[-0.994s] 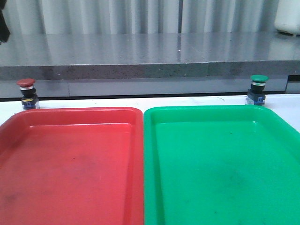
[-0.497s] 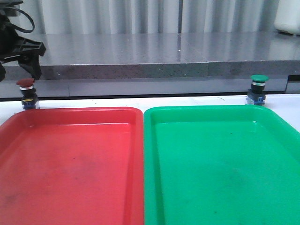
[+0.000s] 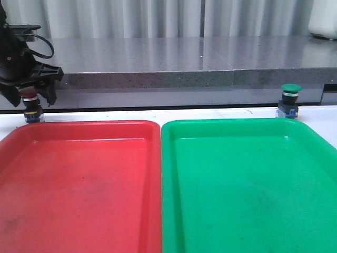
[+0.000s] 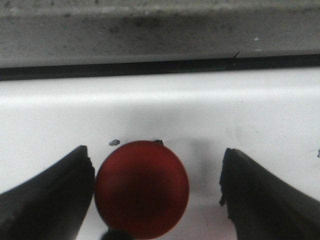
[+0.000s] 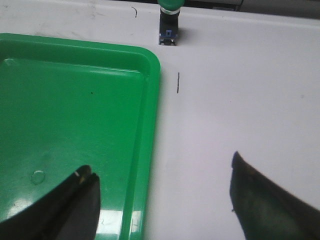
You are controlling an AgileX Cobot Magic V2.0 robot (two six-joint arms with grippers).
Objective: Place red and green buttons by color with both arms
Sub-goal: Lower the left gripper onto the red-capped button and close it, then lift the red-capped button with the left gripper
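Observation:
The red button (image 3: 32, 113) stands on the white table behind the red tray's far left corner. My left gripper (image 3: 31, 99) is down around it, open, one finger on each side of the cap. In the left wrist view the dark red cap (image 4: 142, 189) sits between the fingers (image 4: 50, 205), close against one and well apart from the other. The green button (image 3: 290, 101) stands behind the green tray's far right corner and also shows in the right wrist view (image 5: 169, 22). My right gripper (image 5: 160, 167) is open and empty over the green tray's right rim, short of the green button.
The red tray (image 3: 79, 179) and the green tray (image 3: 247, 179) lie side by side and fill the near table; the green tray (image 5: 75, 100) also shows in the right wrist view. A grey stone ledge (image 3: 158, 79) runs right behind both buttons.
My left arm came down from the upper left into view and its open fingers now straddle the red button. The buttons and trays have not moved.

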